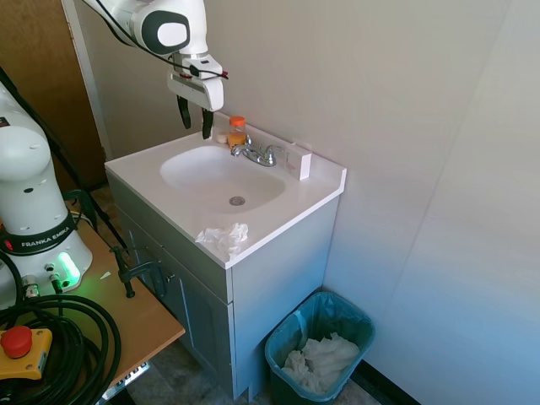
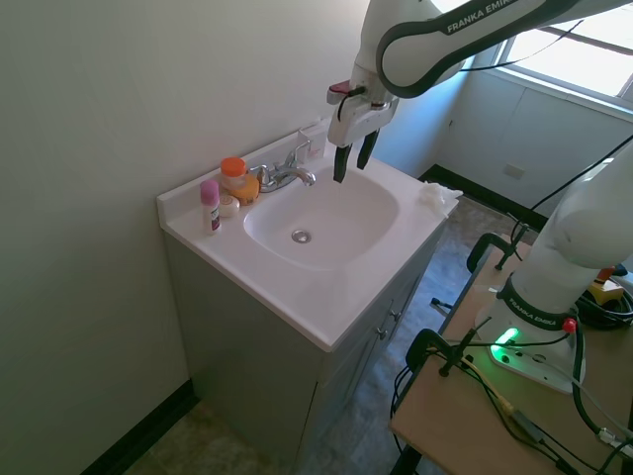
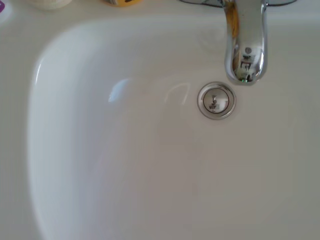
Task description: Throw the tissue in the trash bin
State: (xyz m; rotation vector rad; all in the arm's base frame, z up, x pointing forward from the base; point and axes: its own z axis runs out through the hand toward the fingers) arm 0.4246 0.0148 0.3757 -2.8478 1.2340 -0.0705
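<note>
In the first exterior view our gripper (image 1: 195,116) hangs open and empty above the sink (image 1: 221,175); the tissue (image 1: 224,238) lies on the counter's front edge, at five o'clock from it, well apart. The bin (image 1: 319,353) stands on the floor below.

In the second, the tissue (image 2: 437,195) sits at four o'clock.

The wrist view shows the drain, the faucet and the basin.

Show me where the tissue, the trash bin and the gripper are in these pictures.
tissue (image 1: 224,239): first exterior view, middle of the crumpled paper on the counter's front corner.
trash bin (image 1: 348,310): first exterior view, its teal rim on the far side.
gripper (image 1: 195,121): first exterior view, between the two dark fingertips, above the sink.
</note>
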